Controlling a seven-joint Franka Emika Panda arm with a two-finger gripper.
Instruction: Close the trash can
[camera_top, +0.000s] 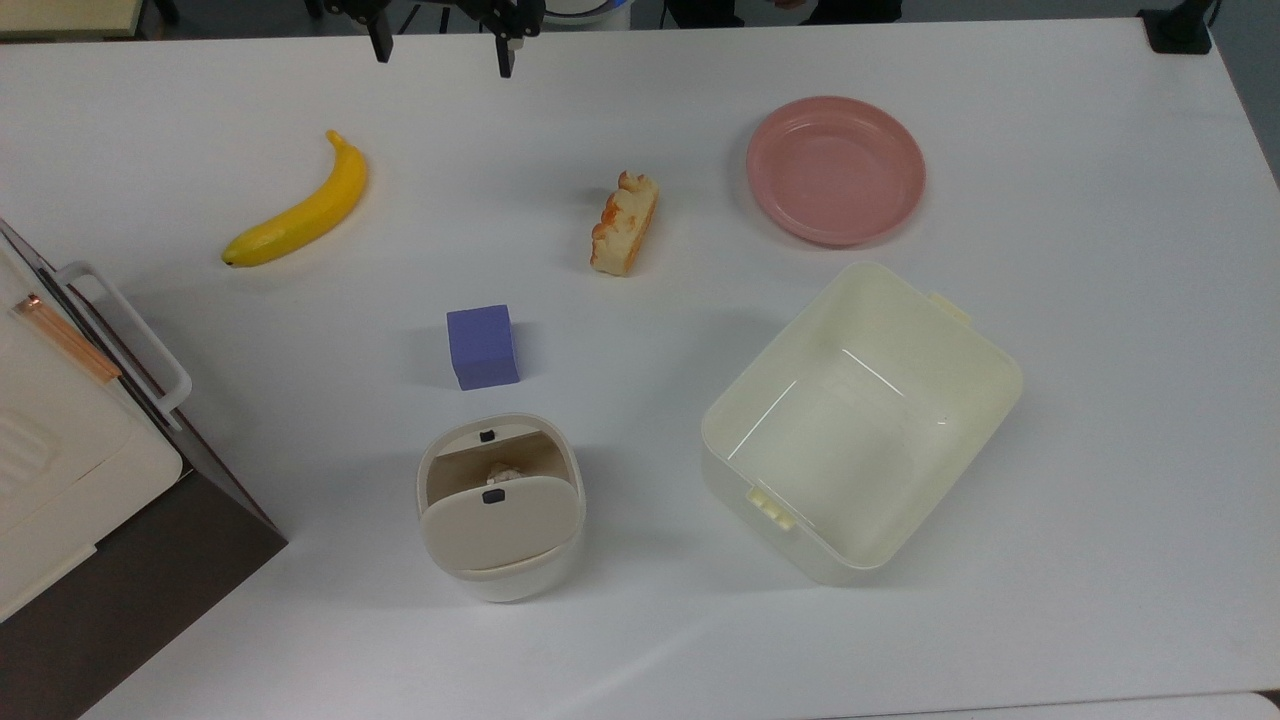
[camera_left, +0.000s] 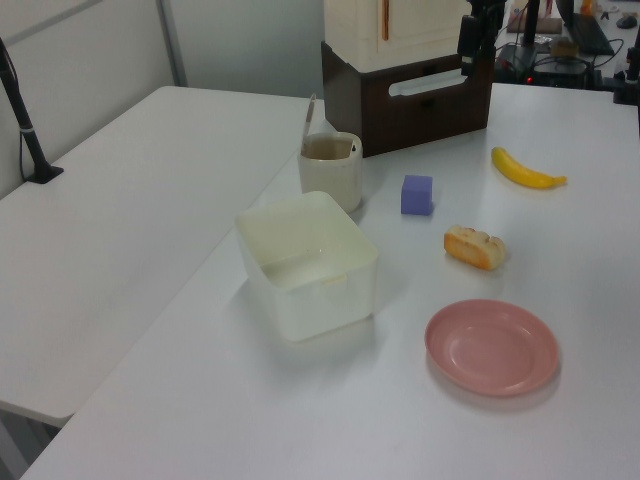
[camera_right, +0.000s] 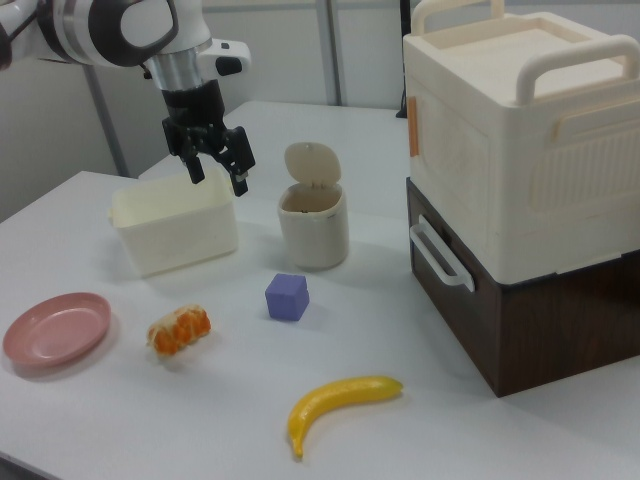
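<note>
White table (camera_top: 1100, 500); trash can (camera_top: 500, 510) lid up; end effector (camera_right: 217, 170) spread, empty.

A white table (camera_top: 1100, 450) fills most of the top view, evenly lit, with soft shadows. In the left view a second white table (camera_left: 110, 250) adjoins it on the frame's left, a black clamped pole (camera_left: 20, 110) at its far left edge. Behind stand pale wall panels (camera_left: 240, 40) divided by a grey upright post (camera_left: 172, 45). At that frame's upper right, a cluttered desk (camera_left: 570, 40) sits.
</note>
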